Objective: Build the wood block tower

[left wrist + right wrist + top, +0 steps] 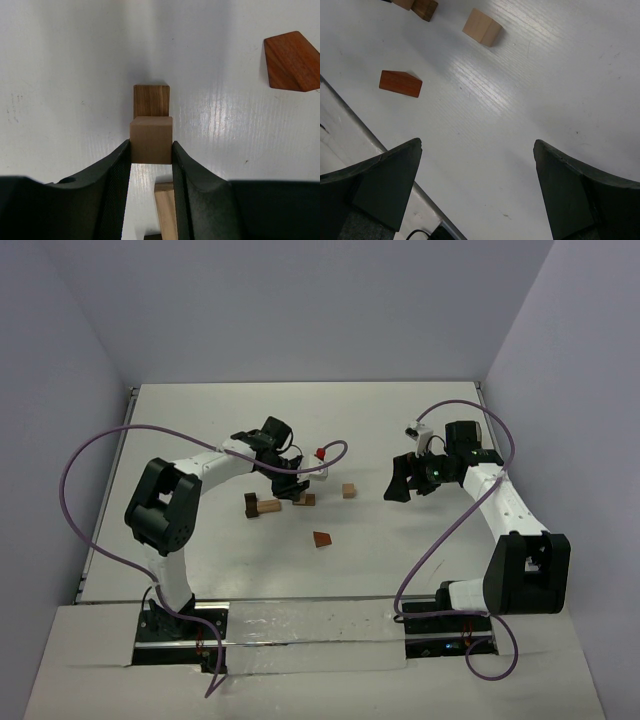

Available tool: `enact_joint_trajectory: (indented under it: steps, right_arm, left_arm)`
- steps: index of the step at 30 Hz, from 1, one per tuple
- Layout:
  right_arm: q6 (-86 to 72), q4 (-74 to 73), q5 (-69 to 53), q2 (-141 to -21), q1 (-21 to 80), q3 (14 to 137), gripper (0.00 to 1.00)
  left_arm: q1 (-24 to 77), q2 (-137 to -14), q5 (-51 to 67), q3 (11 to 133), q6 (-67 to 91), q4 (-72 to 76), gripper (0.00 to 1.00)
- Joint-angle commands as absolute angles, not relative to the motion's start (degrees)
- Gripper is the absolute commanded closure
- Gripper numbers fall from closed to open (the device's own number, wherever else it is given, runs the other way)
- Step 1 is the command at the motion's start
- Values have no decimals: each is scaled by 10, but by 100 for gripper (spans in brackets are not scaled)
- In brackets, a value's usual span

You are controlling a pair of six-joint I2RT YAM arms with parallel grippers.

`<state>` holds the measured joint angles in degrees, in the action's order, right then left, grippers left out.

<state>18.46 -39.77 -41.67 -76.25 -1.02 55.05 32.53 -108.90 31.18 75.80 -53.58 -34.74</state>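
The tan block (151, 140) is clamped between the fingers of the left gripper (151, 150), which is closed down narrowly on its two side faces. The sides are gripped, it is judged, so that the underside is free to be set on another piece. Just beyond it in the left wrist view, a dark brown block (151, 100) lies on the table (60, 75), lined up with the held block. This is judged to be the intended seat, though whether the two are touching cannot be told. A second tan piece (165, 210) is seen low between the fingers.

The wood block tower (300, 498) is not yet assembled. Its beginnings are found near the middle of the table, under the left gripper and well apart from every edge. A dark and tan pair (260, 505) is placed just beside them, on the side of the left edge. The reddish-brown wedge (321, 539) lies a little toward the near edge, and a tan cube (349, 490) lies near, toward the right edge. The wedge, being the roof-shaped part, is judged to be reserved for last.

The right gripper (400, 480) is held with its jaws spread wide and nothing between them. It is poised over bare table toward the right edge, evidently so that the left arm's work is not obstructed.
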Motion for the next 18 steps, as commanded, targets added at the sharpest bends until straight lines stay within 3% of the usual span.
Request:
enact_joint_trajectory:
  steps: [1,18]
  right_arm:
    - [183,-378,-429,-765,-12,550,0]
    - [183,-378,-430,-766,-12,551,0]
  left_arm:
    - [327,-1085,325,772,-537,-339,58]
    - [320,-1084,319,763,-536,-333,57]
